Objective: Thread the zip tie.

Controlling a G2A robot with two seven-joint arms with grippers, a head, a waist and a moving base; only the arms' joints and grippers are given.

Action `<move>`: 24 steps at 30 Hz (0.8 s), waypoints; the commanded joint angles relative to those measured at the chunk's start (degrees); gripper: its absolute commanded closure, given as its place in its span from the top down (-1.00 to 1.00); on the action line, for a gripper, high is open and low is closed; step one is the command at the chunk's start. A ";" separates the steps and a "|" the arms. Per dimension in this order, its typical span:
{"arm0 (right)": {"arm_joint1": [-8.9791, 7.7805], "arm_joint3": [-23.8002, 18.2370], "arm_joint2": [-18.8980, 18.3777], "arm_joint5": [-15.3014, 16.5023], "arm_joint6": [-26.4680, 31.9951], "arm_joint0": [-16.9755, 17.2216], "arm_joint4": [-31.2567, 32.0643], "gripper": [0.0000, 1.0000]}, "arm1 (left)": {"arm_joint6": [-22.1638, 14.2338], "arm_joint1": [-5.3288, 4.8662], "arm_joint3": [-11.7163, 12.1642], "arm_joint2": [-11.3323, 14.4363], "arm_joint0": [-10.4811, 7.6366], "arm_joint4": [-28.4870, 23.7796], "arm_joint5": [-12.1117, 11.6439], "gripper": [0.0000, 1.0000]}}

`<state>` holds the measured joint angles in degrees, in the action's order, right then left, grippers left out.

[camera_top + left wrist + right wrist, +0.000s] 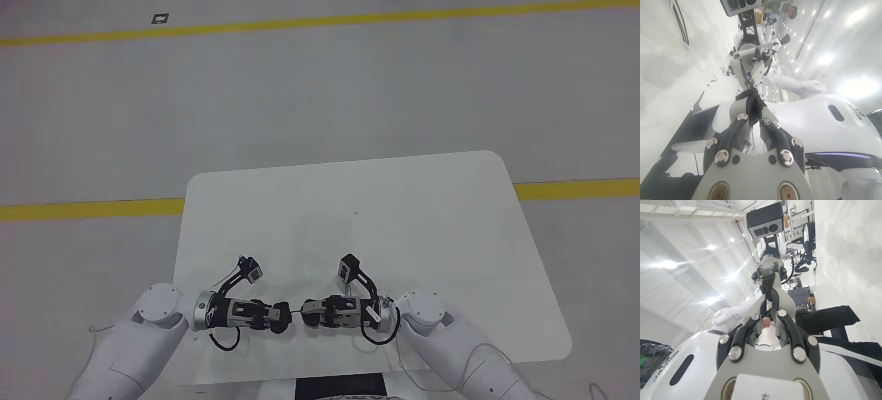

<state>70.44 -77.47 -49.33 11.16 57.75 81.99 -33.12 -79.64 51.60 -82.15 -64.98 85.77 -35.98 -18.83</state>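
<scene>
Pinched together on dark padding, the fingers (737, 108) of the left gripper (753, 95) meet tip to tip with the right gripper (770, 297), whose fingers (786, 303) are closed too. Bridging the tips is a thin dark plastic zip tie (295, 315), seemingly gripped at both ends; I cannot tell head from tail. Its long axis follows the line between the arms, above the near edge of the white rounded table (440, 220), so threading looks like a straight inward push.
</scene>
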 commanded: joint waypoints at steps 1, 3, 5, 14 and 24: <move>-0.04 -0.25 -0.07 0.32 0.03 0.08 -0.10 -0.78 | 0.00 0.00 0.00 0.00 0.00 0.00 0.00 -1.00; -0.09 -0.36 -0.14 0.70 0.19 0.20 -0.25 -0.76 | 0.00 0.00 0.00 0.00 0.00 0.00 0.00 -1.00; -0.13 -0.40 -0.18 0.98 0.36 0.27 -0.42 -0.76 | 0.00 0.00 0.00 0.00 0.00 0.00 0.00 -1.00; -0.26 -0.27 -0.07 1.12 0.86 0.13 -0.50 -0.90 | 0.00 0.00 0.00 0.00 0.00 0.00 0.00 -1.00; -0.45 -0.39 0.01 0.95 0.22 -0.15 0.84 -1.00 | 0.00 0.00 0.00 0.00 0.00 0.00 0.00 -1.00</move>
<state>70.01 -77.81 -49.32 12.10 58.00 81.84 -32.37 -79.64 51.60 -82.15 -64.98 85.77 -35.98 -18.83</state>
